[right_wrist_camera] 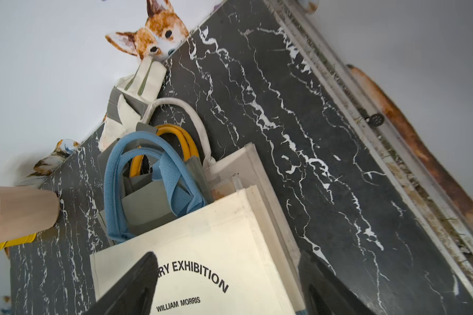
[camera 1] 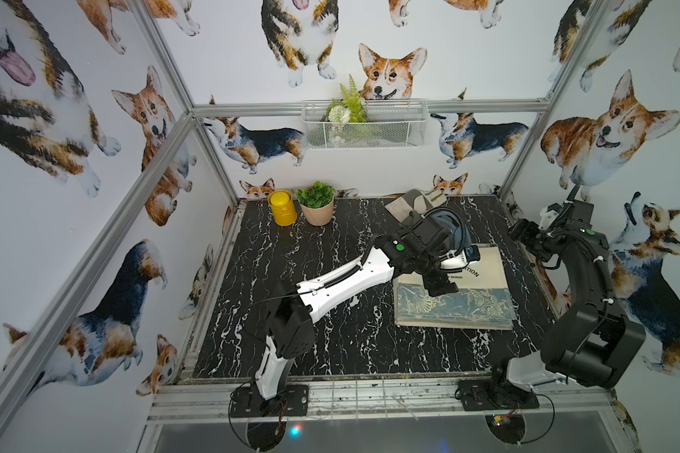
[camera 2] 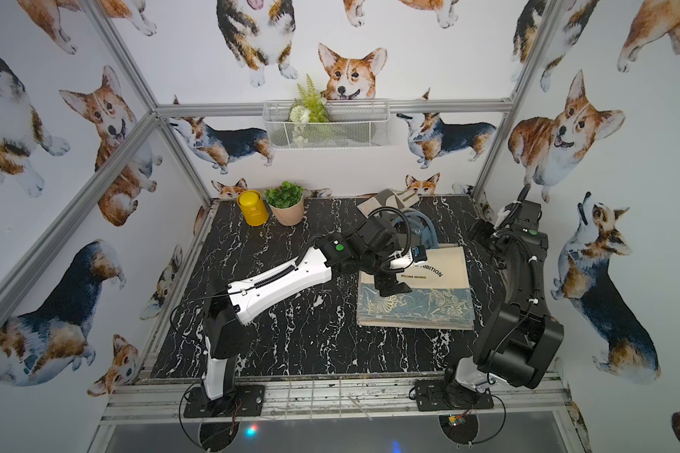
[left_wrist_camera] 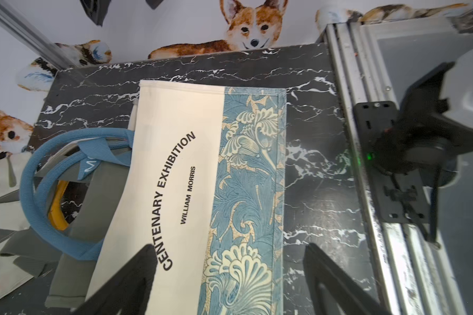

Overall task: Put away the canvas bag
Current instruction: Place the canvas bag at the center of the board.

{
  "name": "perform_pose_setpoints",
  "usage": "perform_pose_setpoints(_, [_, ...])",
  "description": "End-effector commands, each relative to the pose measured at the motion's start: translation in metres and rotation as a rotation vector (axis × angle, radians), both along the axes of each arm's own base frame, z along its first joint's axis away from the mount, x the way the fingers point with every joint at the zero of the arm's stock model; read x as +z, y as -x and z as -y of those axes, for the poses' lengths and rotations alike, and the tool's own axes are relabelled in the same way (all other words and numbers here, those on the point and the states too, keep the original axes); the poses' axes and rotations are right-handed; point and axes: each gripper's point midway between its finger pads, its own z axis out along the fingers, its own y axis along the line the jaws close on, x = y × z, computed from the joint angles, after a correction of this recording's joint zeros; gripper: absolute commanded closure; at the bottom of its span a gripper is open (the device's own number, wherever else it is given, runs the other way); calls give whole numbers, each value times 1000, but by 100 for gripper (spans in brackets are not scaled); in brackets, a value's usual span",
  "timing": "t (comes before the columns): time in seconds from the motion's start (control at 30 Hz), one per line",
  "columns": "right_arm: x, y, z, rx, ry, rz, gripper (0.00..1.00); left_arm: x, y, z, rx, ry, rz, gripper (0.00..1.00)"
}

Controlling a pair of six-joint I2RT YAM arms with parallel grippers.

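Observation:
The canvas bag (camera 1: pixel 483 282) (camera 2: pixel 444 282) is cream with black "CENTENARY EXHIBITION" lettering and a blue floral band. It lies flat on top of a stack of folded bags at the right of the black marble table (camera 1: pixel 330 294). Its blue handles (right_wrist_camera: pixel 159 169) point toward the back wall. My left gripper (camera 1: pixel 442 288) (left_wrist_camera: pixel 230 272) hovers over the bag's floral end, open, with nothing between its fingers. My right gripper (camera 1: pixel 527 239) (right_wrist_camera: pixel 227 283) stands open above the bag's far right corner, also holding nothing.
Other folded bags lie under the canvas bag, with yellow handles (right_wrist_camera: pixel 175 133) and a grey and cream bag (camera 1: pixel 413 204) behind. A yellow canister (camera 1: pixel 280 207) and a potted plant (camera 1: pixel 315 204) stand at the back left. A white wire basket (camera 1: pixel 364 123) hangs on the back rail.

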Motion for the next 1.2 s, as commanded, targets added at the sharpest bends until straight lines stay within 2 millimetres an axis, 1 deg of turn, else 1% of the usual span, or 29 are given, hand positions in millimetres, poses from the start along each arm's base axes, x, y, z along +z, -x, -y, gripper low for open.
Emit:
perform_pose_setpoints(0.0, [-15,9,-15,51,-71,-52,17,11,-11,-18,57,24,-141,12])
perform_pose_setpoints(0.03, [-20,11,-17,58,-77,-66,18,13,-24,-23,109,43,-190,11])
perform_pose_setpoints(0.1, [-35,15,-20,77,-83,-105,18,15,-54,-36,219,94,-343,9])
perform_pose_setpoints(0.17, [-50,19,-25,113,-60,-152,17,9,-82,-51,322,129,-486,6])
perform_pose_setpoints(0.2, [-58,19,-29,139,-59,-163,16,5,-94,-58,360,143,-537,5])
perform_pose_setpoints(0.3, [-80,18,-34,168,-41,-189,15,-12,-114,-74,437,149,-577,5])
perform_pose_setpoints(0.43, [-110,23,-38,188,-43,-306,15,-37,-122,-88,515,74,-581,5])
perform_pose_setpoints(0.57, [-137,31,-50,223,-47,-384,15,-58,-118,-95,529,29,-614,4])
perform_pose_setpoints(0.7, [-151,32,-68,246,-73,-420,18,-76,-120,-107,583,-23,-634,4])
perform_pose_setpoints(0.8, [-155,32,-86,260,-85,-431,19,-82,-123,-116,612,-40,-624,4])
perform_pose_setpoints(0.9, [-154,30,-106,285,-73,-420,19,-89,-124,-124,635,-57,-628,5])
perform_pose_setpoints(1.0, [-149,26,-125,311,-64,-398,19,-95,-122,-132,651,-80,-630,5])
perform_pose_setpoints(1.07, [-147,24,-135,320,-53,-396,20,-99,-120,-136,654,-90,-628,5])
perform_pose_setpoints(1.17, [-149,25,-151,359,2,-417,20,-101,-118,-140,660,-98,-618,5])
